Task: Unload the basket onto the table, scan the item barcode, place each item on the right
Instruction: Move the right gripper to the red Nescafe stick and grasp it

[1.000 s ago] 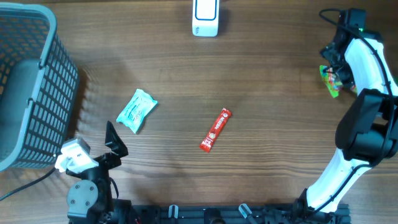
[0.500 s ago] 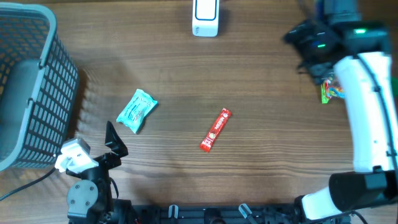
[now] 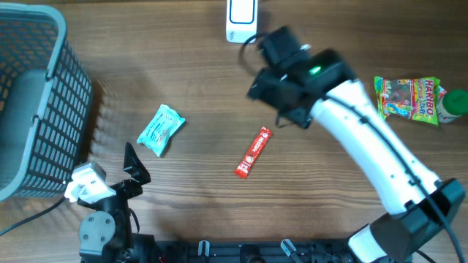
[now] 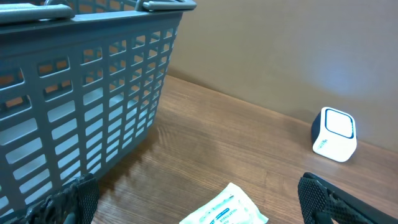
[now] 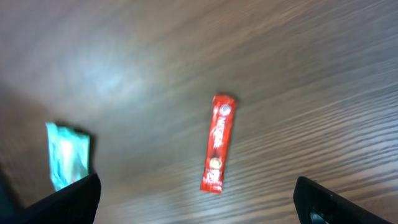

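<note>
Biggest worry for me is the red sachet (image 3: 253, 152): it's thin and dead flat on the wood, so the fingers could skid over it or catch one edge and spin it away. I also can't see a barcode on the upturned face, so even a clean pick might show the wrong side to the scanner (image 3: 242, 18) up at 12 o'clock on the table. The right claw (image 3: 269, 102) is wide open and holding nothing. From overhead, the sachet lies near it at roughly 7 o'clock, not touching. In the smeary wrist view it runs about 12 to 6 between the two fingers, leaning a bit toward 1. The left claw (image 4: 196, 193) is spread open and empty too, with the teal packet (image 3: 160, 129) just past it
</note>
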Motion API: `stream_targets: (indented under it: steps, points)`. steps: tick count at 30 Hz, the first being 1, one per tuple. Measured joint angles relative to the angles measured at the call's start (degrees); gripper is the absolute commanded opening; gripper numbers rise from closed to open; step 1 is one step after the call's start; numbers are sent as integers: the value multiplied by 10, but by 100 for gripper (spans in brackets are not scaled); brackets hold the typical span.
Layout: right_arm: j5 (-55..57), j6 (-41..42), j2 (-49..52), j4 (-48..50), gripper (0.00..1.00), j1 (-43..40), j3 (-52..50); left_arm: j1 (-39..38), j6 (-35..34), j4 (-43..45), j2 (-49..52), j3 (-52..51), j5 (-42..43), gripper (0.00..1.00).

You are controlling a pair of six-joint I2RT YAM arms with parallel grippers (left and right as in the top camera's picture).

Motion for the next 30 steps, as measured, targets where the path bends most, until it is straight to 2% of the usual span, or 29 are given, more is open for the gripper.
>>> stream_targets:
  steps: [5, 10, 15, 20, 27, 30]
  points:
    - [26, 2, 2, 53, 100, 56, -36, 0, 0, 0, 0, 0, 0, 100]
    - [29, 2, 3, 115, 100, 59, -101, 0, 0, 0, 0, 0, 0, 100]
    - [-5, 5, 12, 217, 100, 59, -181, 0, 0, 0, 0, 0, 0, 100]
    - [-26, 32, 36, 228, 99, 59, -200, 0, 0, 0, 0, 0, 0, 100]
    - [-59, 49, 79, 211, 79, 59, -200, 0, 0, 0, 0, 0, 0, 100]
    - [-73, 51, 120, 234, 75, 59, -200, 0, 0, 0, 0, 0, 0, 100]
